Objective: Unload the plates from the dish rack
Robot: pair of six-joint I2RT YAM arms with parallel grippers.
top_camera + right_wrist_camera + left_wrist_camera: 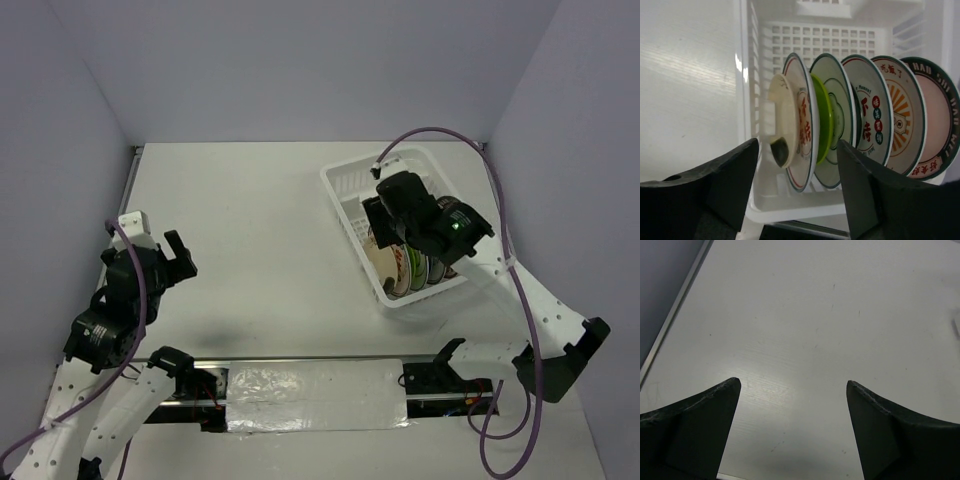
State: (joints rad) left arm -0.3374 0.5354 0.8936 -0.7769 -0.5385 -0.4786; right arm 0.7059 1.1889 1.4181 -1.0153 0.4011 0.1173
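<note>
No plate is seen unloaded yet: the plates (865, 125) stand upright in the dish rack (340, 180), at two o'clock on the table (260, 230). The right claw (796, 150) is held released just before them, and the left claw (792, 384) is released at eight o'clock; nothing is grasped by either.

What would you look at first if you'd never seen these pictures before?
Probably the row of colourful plates standing on edge in the white dish rack, on the right side of the table. Next comes the right gripper, hanging open right by the plates. The left gripper hangs open over a bare patch on the other side.
</note>
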